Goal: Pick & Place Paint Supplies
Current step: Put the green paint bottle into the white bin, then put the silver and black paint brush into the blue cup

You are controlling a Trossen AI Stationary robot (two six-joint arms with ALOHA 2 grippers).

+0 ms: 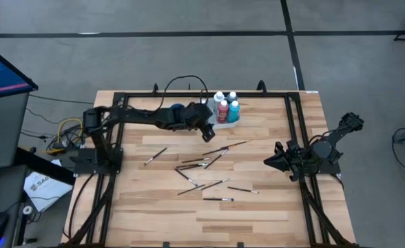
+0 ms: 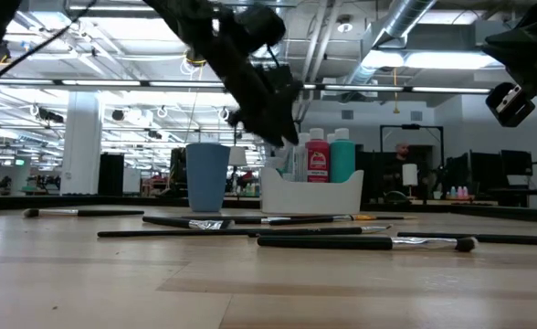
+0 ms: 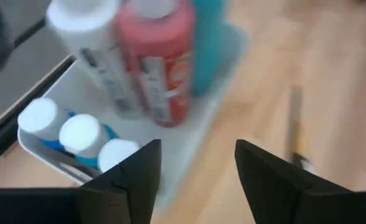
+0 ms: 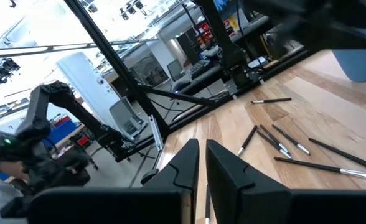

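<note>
Thin dark-handled paintbrushes (image 2: 360,242) lay scattered nearest on the pale wooden surface (image 1: 257,213), none gathered yet. Behind them the white rectangular tray (image 2: 310,191) held the red (image 2: 317,155), teal (image 2: 342,153) and white paint bottles (image 3: 99,50). Just above the tray hung the left pincer (image 3: 195,177), jaws apart and empty; swinging away carelessly, it could topple those upright bottles. The right pincer (image 4: 198,163) waited closed, well apart at the surface's edge.

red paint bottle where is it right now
The red paint bottle stands in the white tray at the table's far edge, between a white bottle and a teal one.
</note>
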